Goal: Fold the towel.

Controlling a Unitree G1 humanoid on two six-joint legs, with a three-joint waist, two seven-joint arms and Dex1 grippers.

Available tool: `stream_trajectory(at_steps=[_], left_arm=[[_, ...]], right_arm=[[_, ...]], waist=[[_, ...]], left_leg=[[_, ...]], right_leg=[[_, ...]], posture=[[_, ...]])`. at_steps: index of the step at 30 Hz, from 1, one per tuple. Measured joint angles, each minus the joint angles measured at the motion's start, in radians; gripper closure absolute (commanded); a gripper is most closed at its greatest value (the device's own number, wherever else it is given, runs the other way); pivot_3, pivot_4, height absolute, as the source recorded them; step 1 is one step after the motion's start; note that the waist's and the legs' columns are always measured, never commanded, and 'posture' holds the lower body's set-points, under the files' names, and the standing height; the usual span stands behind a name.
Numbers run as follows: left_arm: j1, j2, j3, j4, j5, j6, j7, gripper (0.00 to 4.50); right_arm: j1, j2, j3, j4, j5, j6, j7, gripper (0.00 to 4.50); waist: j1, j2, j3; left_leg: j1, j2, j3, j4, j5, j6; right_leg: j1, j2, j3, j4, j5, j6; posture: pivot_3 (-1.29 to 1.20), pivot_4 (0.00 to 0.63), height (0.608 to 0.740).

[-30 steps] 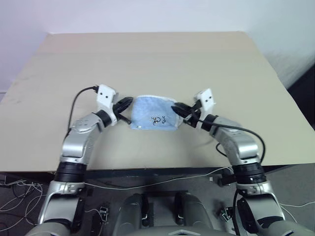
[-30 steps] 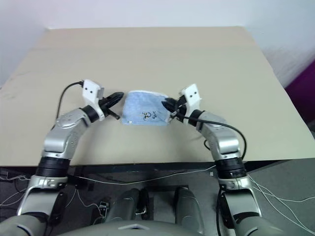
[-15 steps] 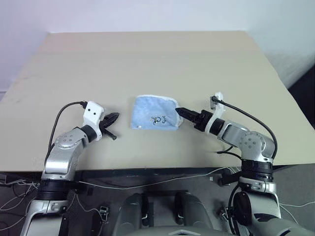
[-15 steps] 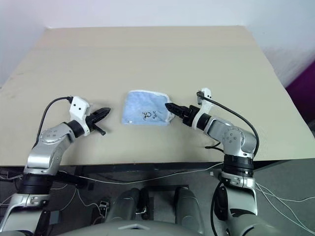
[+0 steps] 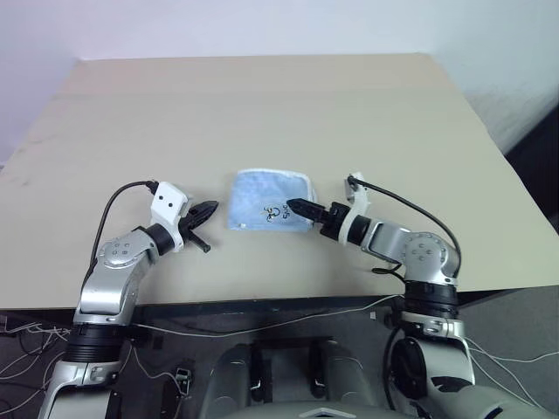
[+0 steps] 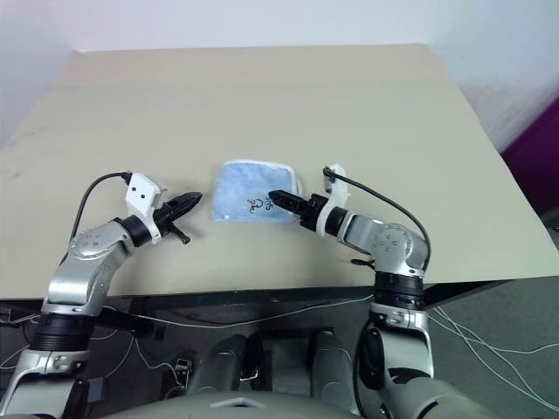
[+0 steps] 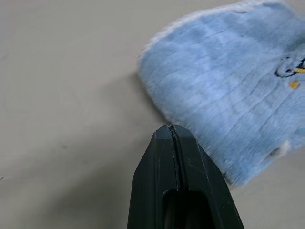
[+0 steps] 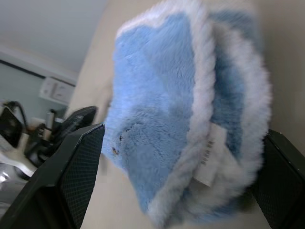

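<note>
Head views: towel (image 5: 268, 201) lying folded mid-table (image 5: 262, 96); left gripper (image 5: 207, 212) pressed together just beside its left edge; right gripper (image 5: 294, 207) over its right edge.

Left wrist view: fingers sealed, clear of cloth.

Right wrist view: fingers (image 8: 76, 167) spread wide, straddling the layered white-edged side. Close squarely across all layers.

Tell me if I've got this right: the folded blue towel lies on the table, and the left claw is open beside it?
Not quite. The left claw is shut, its fingers pressed together beside the towel, as the left wrist view shows. The towel does lie folded on the table.
</note>
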Motion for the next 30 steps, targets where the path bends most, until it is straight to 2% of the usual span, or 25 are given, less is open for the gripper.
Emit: stream_trajectory(at_steps=[3, 10, 14, 15, 23, 26, 30], left_arm=[[0.000, -0.005, 0.000, 0.000, -0.003, -0.001, -0.002, 4.50], [0.012, -0.010, 0.000, -0.001, -0.006, -0.001, -0.005, 4.50], [0.013, -0.010, 0.000, -0.001, -0.006, -0.001, -0.009, 4.50], [0.013, -0.010, -0.001, -0.001, -0.006, -0.001, -0.011, 4.50], [0.010, -0.013, -0.001, -0.001, -0.006, -0.010, -0.020, 4.50], [0.008, -0.017, -0.002, 0.000, -0.006, -0.013, -0.025, 4.50], [-0.017, -0.029, -0.013, 0.021, -0.005, -0.019, -0.044, 4.50]], right_arm=[[-0.018, 0.023, -0.031, 0.029, 0.017, 0.009, -0.031, 0.60], [-0.020, 0.032, -0.076, 0.046, 0.048, 0.031, -0.079, 3.08], [-0.020, 0.036, -0.089, 0.039, 0.077, 0.039, -0.090, 4.33], [-0.019, 0.036, -0.091, 0.036, 0.086, 0.040, -0.093, 4.46], [-0.011, 0.022, -0.157, -0.003, 0.141, -0.016, -0.129, 4.46], [-0.039, -0.049, -0.246, -0.004, 0.161, -0.099, -0.168, 4.46], [-0.102, -0.222, -0.378, -0.001, 0.163, -0.246, -0.214, 4.46]], waist=[[0.002, 0.000, 0.000], [0.004, 0.000, 0.000], [0.003, 0.000, 0.000], [0.003, 0.000, 0.000], [0.008, 0.000, 0.000], [0.011, 0.000, 0.000], [0.011, 0.000, 0.000]], left_leg=[[0.000, 0.000, 0.000, 0.000, 0.000, 0.000], [-0.001, 0.000, 0.000, 0.001, 0.000, 0.000], [-0.001, 0.000, 0.000, 0.001, 0.000, 0.000], [-0.001, 0.000, 0.000, 0.001, 0.000, 0.001], [-0.001, -0.001, 0.000, 0.001, 0.000, 0.001], [-0.002, -0.002, 0.000, 0.002, -0.001, 0.001], [-0.005, -0.001, 0.000, 0.004, 0.000, 0.000]], right_leg=[[0.000, 0.000, 0.000, 0.000, 0.000, 0.000], [0.000, 0.000, 0.000, 0.000, 0.000, 0.000], [0.000, 0.000, 0.000, 0.000, 0.000, 0.000], [0.000, 0.000, 0.000, 0.000, 0.000, 0.000], [0.000, -0.001, 0.000, 0.000, 0.000, 0.000], [0.000, -0.002, 0.000, 0.000, 0.000, 0.000], [-0.002, -0.001, -0.001, 0.001, 0.000, 0.000]], posture=[[0.00, 0.150, 0.740], [0.00, 0.150, 0.740], [0.00, 0.150, 0.740], [0.00, 0.150, 0.740], [0.00, 0.150, 0.740], [0.00, 0.150, 0.740], [0.00, 0.150, 0.740]])
